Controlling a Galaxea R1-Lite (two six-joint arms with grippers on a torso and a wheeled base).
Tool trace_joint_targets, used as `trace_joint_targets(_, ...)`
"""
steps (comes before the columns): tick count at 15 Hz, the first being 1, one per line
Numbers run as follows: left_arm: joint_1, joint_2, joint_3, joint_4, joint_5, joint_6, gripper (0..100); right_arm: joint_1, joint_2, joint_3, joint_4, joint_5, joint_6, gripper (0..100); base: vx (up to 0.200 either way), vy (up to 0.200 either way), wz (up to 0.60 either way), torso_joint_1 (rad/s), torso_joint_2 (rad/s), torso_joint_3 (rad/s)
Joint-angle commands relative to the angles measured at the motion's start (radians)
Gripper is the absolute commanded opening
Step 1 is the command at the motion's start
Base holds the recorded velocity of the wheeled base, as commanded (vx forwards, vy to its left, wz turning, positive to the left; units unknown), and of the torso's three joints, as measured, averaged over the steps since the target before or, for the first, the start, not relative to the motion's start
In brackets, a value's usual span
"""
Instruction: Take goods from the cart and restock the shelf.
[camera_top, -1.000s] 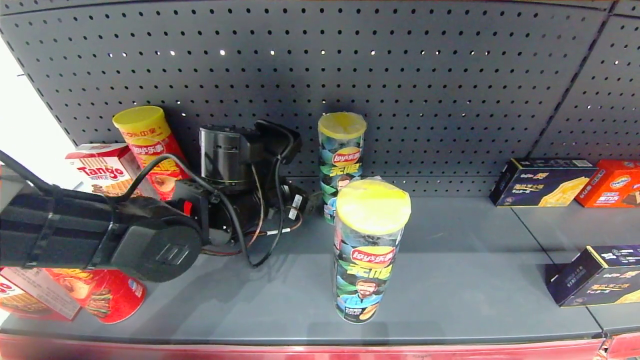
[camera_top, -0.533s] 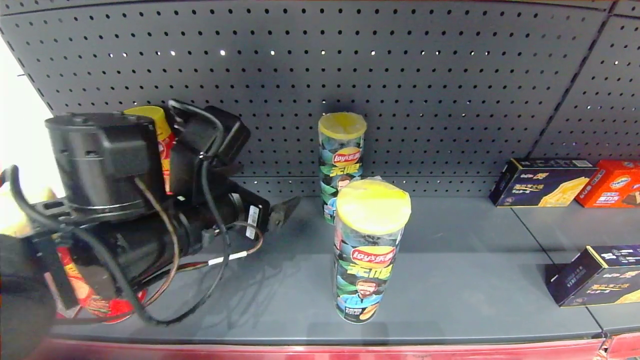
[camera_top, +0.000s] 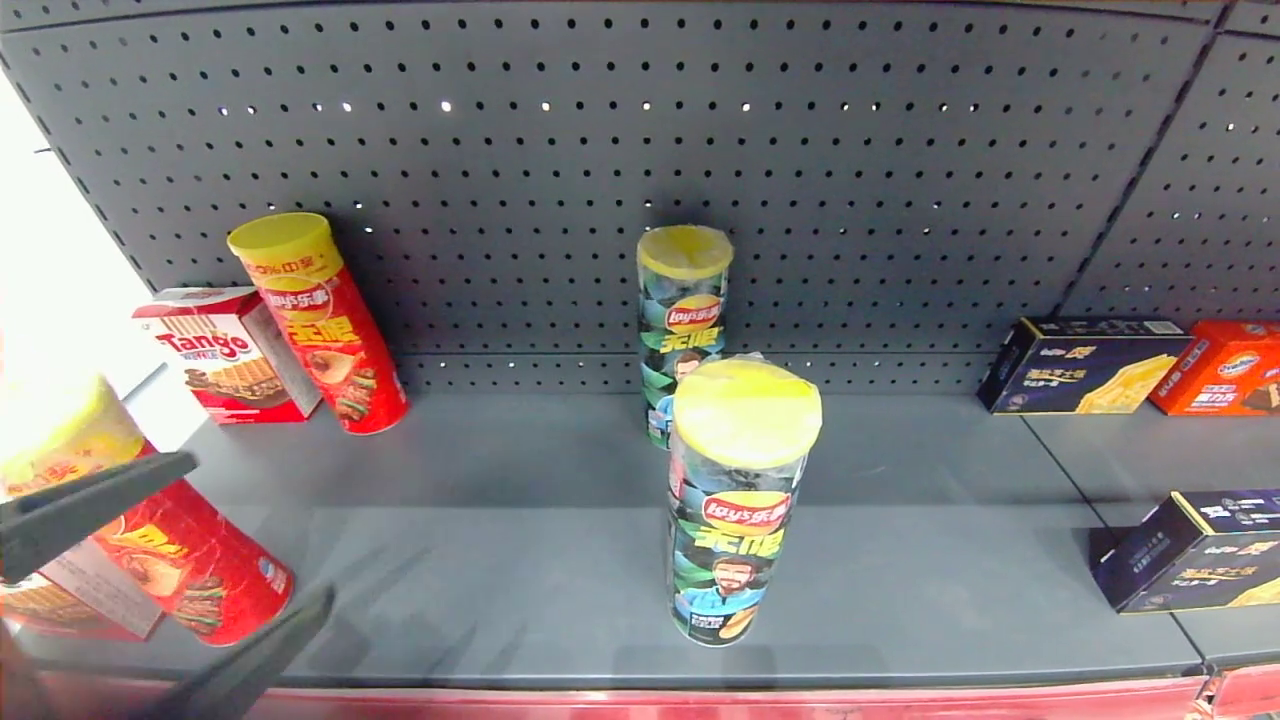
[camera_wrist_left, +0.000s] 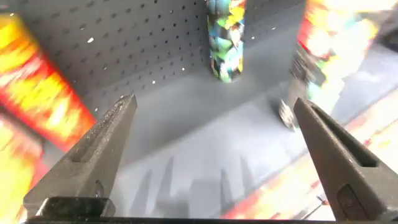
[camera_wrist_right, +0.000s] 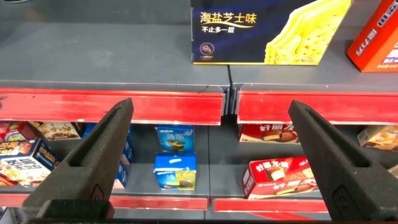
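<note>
Two green chip cans with yellow lids stand upright mid-shelf, one at the front (camera_top: 740, 500) and one behind it by the pegboard (camera_top: 685, 330). My left gripper (camera_top: 262, 525) hovers open and empty over the shelf's front left, well left of both cans. Its wrist view shows the back can (camera_wrist_left: 224, 37) and the blurred front can (camera_wrist_left: 317, 56) beyond the open gripper (camera_wrist_left: 214, 102). My right gripper (camera_wrist_right: 210, 104) is open and empty, in front of the red shelf edge (camera_wrist_right: 124, 106) below a dark blue biscuit box (camera_wrist_right: 267, 31).
Red chip cans stand at back left (camera_top: 315, 320) and front left (camera_top: 170, 540), with a wafer box (camera_top: 225, 350) beside the back one. Dark boxes (camera_top: 1085, 365) (camera_top: 1190, 550) and an orange box (camera_top: 1225, 365) sit right. Lower shelves hold small boxes (camera_wrist_right: 175, 171).
My left arm has pulled back from beside the back green can to the shelf's front left corner, uncovering the red can and wafer box. The cans have not moved.
</note>
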Motion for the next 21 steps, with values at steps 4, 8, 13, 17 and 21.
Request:
trace_joint_targets(4,0.332,-0.498,0.258,0.186,-0.162,-0.055,100,0.000,0.001,0.000,0.000,0.001,-0.001,100,0.000,0.000,0.00,0.000,0.00,0.000)
trace_joint_targets(8,0.628,-0.662,0.359,0.343,-0.460,-0.035,100,0.000,0.001,0.000,0.000,0.001,-0.001,100,0.000,0.000,0.00,0.000,0.00,0.000)
trace_joint_targets(13,0.632,-0.686,0.359,0.398,-0.429,-0.035,100,0.000,0.001,0.000,0.000,0.001,-0.001,100,0.000,0.000,0.00,0.000,0.00,0.000)
trace_joint_targets(17,0.590,-0.686,0.359,0.406,-0.379,-0.031,100,0.000,0.001,0.000,0.000,0.001,-0.001,100,0.000,0.000,0.00,0.000,0.00,0.000)
trace_joint_targets(21,0.604,-0.685,0.359,0.459,-0.377,-0.043,100,0.000,0.001,0.000,0.000,0.001,-0.001,100,0.000,0.000,0.00,0.000,0.00,0.000)
